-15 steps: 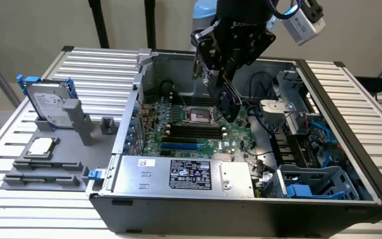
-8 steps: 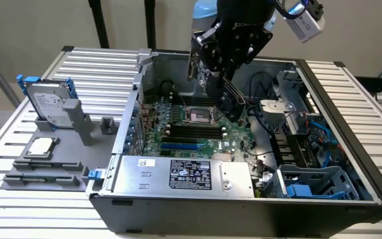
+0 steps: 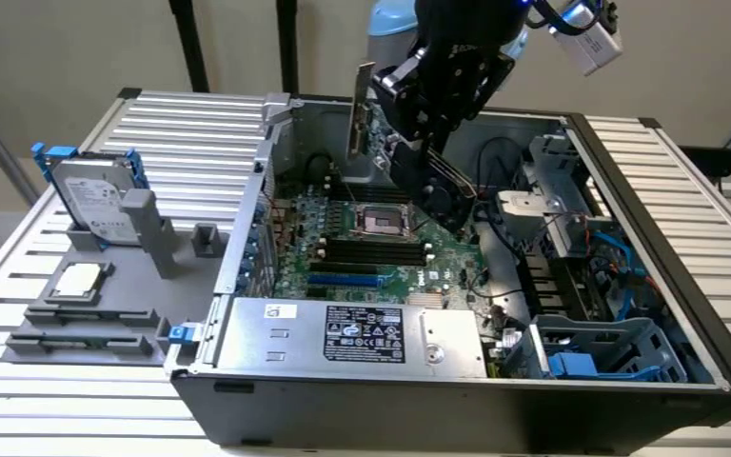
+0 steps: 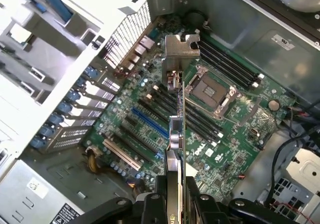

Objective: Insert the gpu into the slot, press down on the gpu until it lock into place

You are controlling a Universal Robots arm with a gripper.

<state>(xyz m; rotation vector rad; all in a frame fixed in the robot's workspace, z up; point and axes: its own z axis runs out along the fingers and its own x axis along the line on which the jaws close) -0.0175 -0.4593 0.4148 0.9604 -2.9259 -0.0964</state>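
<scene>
Gripper (image 4: 175, 204): mine, clamped on the card's upper edge
Gpu (image 4: 176, 131): flat green circuit-board card with black cooler and thin silver end bracket, held on edge in the air over the large green motherboard (image 4: 240, 144), inside the open grey computer case (image 3: 467, 419)
Slot (image 4: 149, 122): long narrow bright-blue plastic strip, empty, well apart from the card and at an angle to it
Progress: I have the card in hand, but it is not yet inserted or pressed down
</scene>
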